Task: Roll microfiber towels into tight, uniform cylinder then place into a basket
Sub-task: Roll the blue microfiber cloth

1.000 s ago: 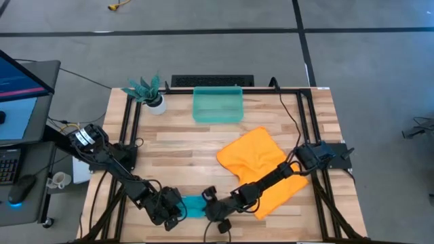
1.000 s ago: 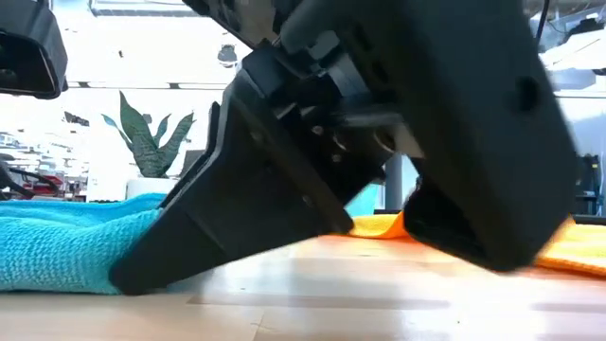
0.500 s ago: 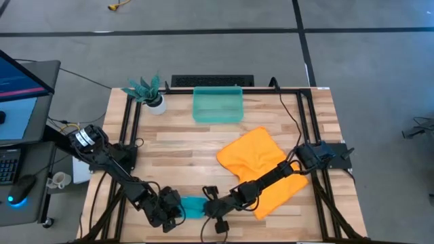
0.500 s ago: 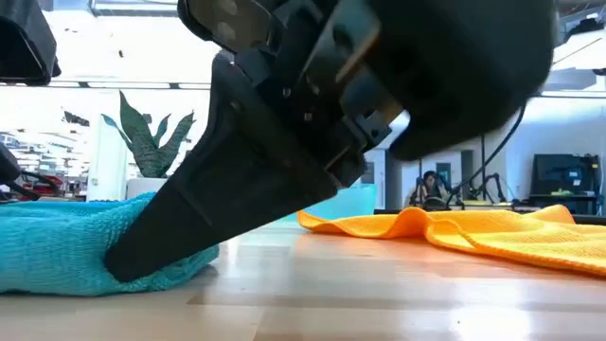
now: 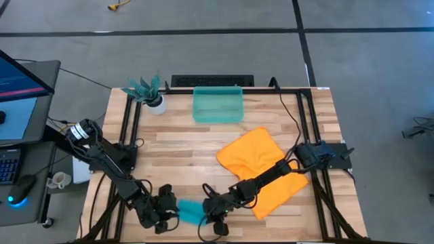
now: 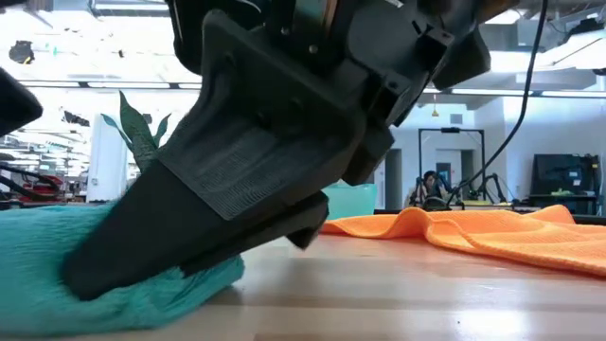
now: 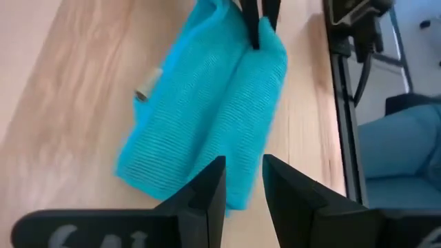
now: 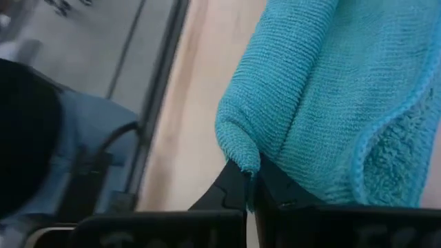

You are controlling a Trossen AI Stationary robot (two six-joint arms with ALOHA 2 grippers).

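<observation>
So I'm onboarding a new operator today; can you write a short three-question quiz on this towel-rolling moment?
1. True or false: the basket already holds a towel.
2. Which gripper pinches the teal towel? A) left gripper B) right gripper
3. Fill in: the orange towel lies partly under the ____ arm.

Key: 1 false; 2 B; 3 right.

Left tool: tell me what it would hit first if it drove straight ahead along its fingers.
Probably the teal towel. In the left wrist view the left tool points at it, fingers barely apart and not gripping it. Beyond the cloth the right tool pinches its far edge. Depth is unclear, so it may graze the table first.
</observation>
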